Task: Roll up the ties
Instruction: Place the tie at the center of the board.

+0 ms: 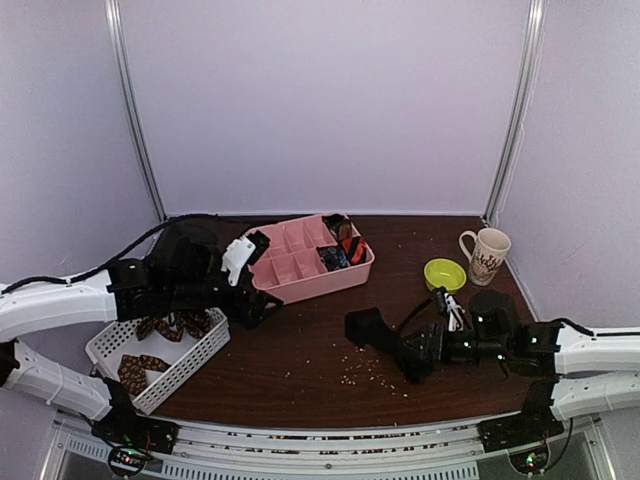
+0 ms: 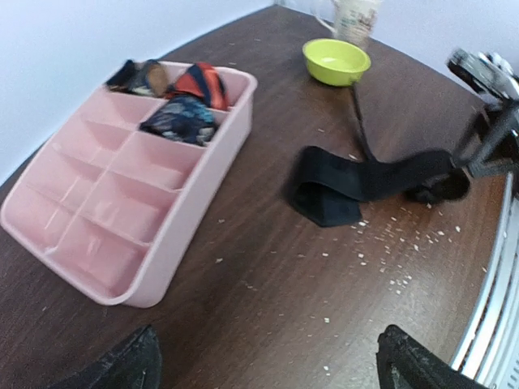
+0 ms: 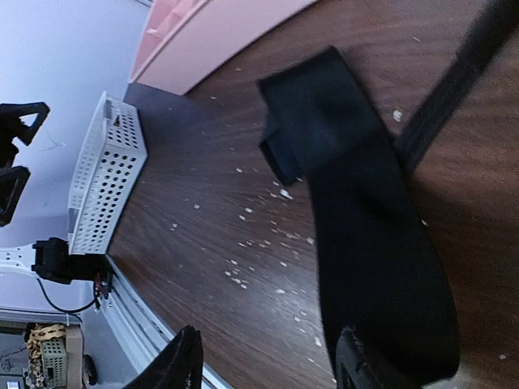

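Observation:
A plain black tie [image 1: 372, 330] lies on the brown table, its wide end folded over. It also shows in the left wrist view [image 2: 326, 188] and the right wrist view [image 3: 357, 211]. My right gripper [image 1: 408, 356] [image 3: 266, 369] is open, and the tie rests against the outside of one finger [image 3: 350, 369]; only table shows between the jaws. My left gripper [image 1: 258, 303] [image 2: 268, 369] is open and empty above the table, beside the pink tray. Brown patterned ties [image 1: 165, 328] lie in a white basket. Coiled ties [image 1: 340, 246] [image 2: 182, 118] sit in the tray's far compartments.
The pink divided tray [image 1: 300, 285] [image 2: 203, 194] stands centre-left. The white perforated basket [image 1: 190, 365] [image 3: 105, 182] sits at the front left. A green bowl [image 1: 445, 273] [image 2: 336, 61] and a mug [image 1: 487, 255] stand at the right. Crumbs are scattered over the table.

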`<state>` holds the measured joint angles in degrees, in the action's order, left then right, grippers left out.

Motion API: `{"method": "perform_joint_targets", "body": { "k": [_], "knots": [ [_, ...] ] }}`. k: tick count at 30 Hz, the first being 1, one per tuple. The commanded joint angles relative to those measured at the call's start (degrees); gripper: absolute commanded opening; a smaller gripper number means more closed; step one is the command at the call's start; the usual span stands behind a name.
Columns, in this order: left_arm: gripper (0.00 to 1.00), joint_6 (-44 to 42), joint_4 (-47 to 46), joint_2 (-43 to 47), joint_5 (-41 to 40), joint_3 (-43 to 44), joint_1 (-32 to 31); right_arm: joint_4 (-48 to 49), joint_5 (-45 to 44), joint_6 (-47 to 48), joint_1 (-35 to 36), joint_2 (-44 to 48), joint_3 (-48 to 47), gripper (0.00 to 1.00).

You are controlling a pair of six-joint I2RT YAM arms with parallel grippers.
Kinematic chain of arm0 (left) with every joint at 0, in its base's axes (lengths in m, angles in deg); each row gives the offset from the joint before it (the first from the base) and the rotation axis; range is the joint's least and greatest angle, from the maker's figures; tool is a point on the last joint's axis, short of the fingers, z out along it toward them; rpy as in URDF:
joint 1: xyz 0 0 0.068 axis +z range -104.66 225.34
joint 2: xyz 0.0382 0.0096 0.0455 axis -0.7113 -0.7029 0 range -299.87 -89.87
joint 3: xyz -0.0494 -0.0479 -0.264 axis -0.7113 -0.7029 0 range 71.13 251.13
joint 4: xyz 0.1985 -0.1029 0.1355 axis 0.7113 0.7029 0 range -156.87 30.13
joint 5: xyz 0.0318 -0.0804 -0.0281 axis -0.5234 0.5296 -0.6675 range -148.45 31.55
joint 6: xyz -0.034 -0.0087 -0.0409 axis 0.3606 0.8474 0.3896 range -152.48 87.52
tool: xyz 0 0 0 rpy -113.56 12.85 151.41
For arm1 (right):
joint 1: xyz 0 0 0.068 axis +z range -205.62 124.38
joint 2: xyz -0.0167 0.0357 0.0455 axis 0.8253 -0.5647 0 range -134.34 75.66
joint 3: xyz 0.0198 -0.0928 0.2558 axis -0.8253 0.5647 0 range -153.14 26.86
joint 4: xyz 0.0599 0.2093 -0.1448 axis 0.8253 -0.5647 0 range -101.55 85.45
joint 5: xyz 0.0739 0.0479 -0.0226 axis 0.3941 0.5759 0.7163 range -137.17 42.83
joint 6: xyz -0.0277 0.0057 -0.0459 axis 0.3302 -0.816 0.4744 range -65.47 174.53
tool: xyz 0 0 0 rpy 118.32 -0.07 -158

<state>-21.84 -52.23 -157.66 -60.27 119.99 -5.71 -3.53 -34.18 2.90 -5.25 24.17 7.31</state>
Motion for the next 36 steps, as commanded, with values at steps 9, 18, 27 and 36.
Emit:
{"method": "perform_joint_targets", "body": {
  "k": [9,18,27,36],
  "knots": [
    [0.77,-9.9,-10.9,-29.5,4.4,13.8,-20.3,-18.4,-9.3,4.8,-5.2,13.0,-6.9,0.64],
    [0.77,-7.5,-16.6,-32.3,5.1,15.5,-20.5,-20.0,-1.7,6.3,-9.2,9.5,0.2,0.93],
    [0.79,-7.3,-14.9,-30.8,2.5,14.8,-20.5,-0.9,7.7,5.9,-13.3,-7.0,5.2,1.0],
    [0.81,-6.1,-18.0,-26.9,-2.6,10.2,-20.2,25.6,22.8,-1.1,-8.6,-14.6,3.5,0.78]
  ]
}}
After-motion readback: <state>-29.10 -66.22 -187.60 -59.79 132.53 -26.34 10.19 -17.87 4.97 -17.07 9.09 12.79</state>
